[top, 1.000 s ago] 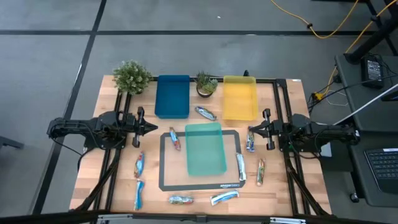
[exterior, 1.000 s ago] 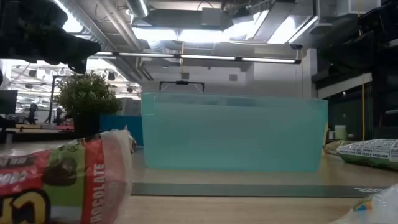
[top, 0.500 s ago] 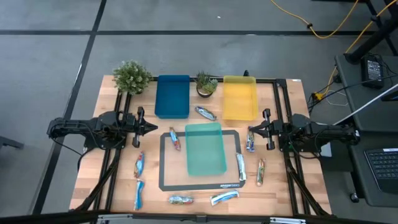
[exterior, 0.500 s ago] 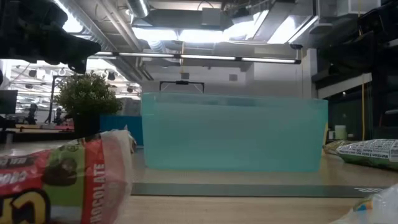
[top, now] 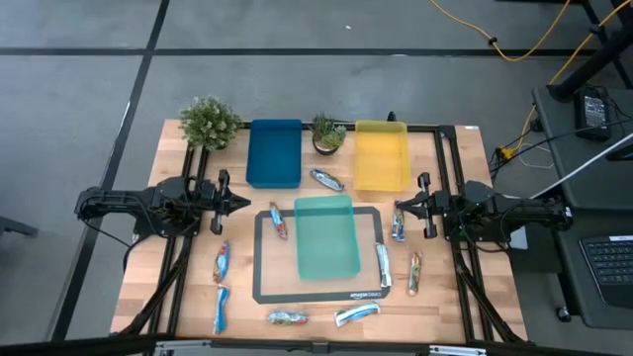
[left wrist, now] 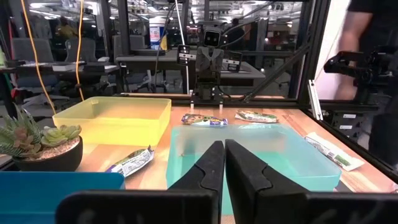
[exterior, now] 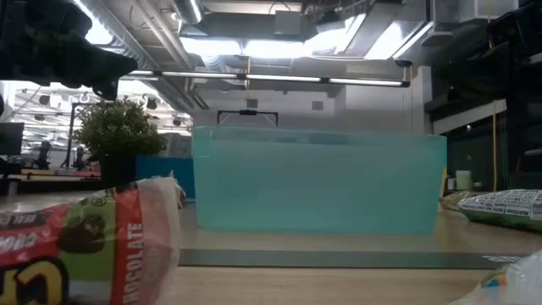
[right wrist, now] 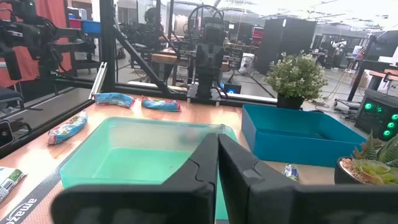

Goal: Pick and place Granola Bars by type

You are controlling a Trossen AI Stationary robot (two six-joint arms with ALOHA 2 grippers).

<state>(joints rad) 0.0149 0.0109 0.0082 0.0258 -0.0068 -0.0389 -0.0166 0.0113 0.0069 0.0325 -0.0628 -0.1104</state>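
Observation:
Several foil-wrapped granola bars lie flat on the wooden table around the teal tray point(top: 327, 235): one point(top: 327, 179) between the blue tray point(top: 274, 151) and the yellow tray point(top: 381, 154), one point(top: 278, 220) on the dark mat, others at the left point(top: 223, 261), front point(top: 287, 317) and right point(top: 414, 273). My left gripper point(top: 242, 202) is shut and hangs level at the table's left side, pointing toward the centre point(left wrist: 224, 144). My right gripper point(top: 398, 207) is shut at the right side, pointing back at it point(right wrist: 217, 137), above a bar point(top: 399, 225).
A bushy potted plant point(top: 209, 122) stands at the far left corner and a small succulent point(top: 328, 133) between the blue and yellow trays. A dark mat point(top: 265, 287) lies under the teal tray. In the low view a bar point(exterior: 76, 246) lies close in front.

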